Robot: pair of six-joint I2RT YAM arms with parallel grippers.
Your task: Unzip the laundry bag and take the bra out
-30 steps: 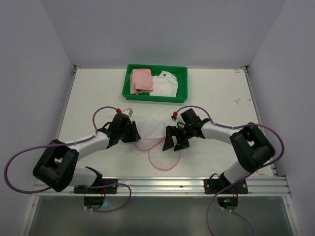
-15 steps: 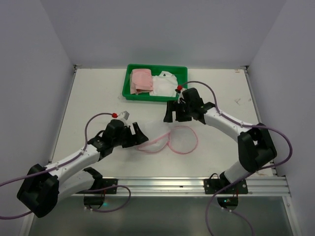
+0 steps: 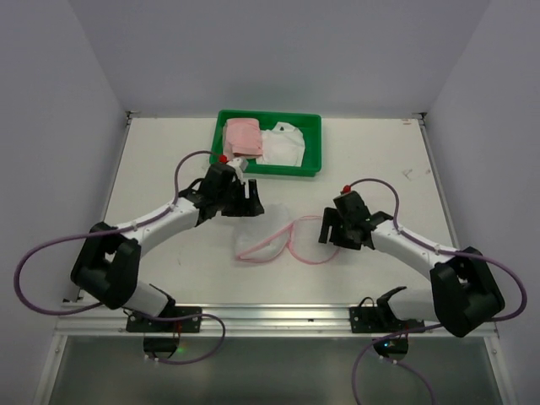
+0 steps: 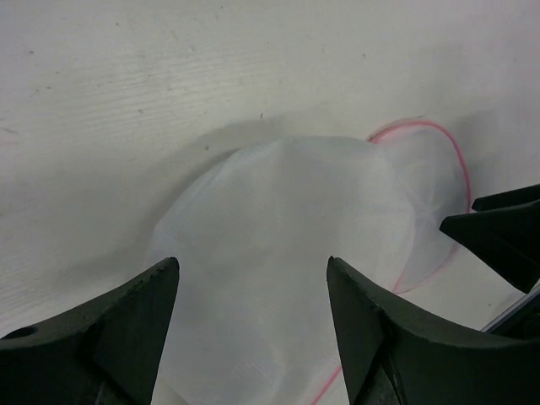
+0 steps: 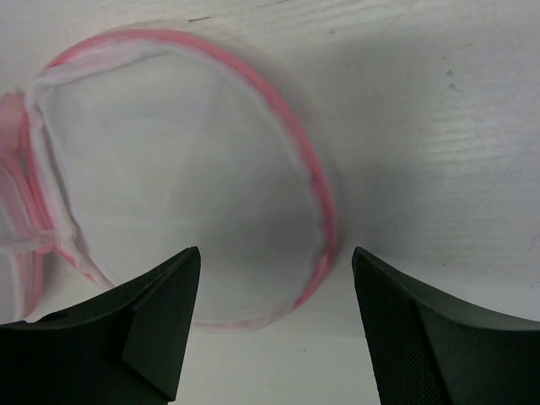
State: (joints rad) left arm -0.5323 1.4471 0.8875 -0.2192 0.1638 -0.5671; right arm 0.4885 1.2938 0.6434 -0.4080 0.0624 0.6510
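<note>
the laundry bag [image 3: 285, 242] lies unzipped on the table [image 3: 169, 169], its two round halves spread side by side between the arms. the left gripper [image 3: 251, 202] points at the white mesh half, fingers apart and empty. the right gripper [image 3: 329, 231] hangs by the pink-rimmed half, fingers likewise apart, gripping nothing.

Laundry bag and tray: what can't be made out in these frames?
Top view: the fabrics in the green tray are too small to identify as a bra.
Left wrist view: the laundry bag runs off the bottom edge, behind the fingers.
Right wrist view: its second half is cut off at left.
</note>
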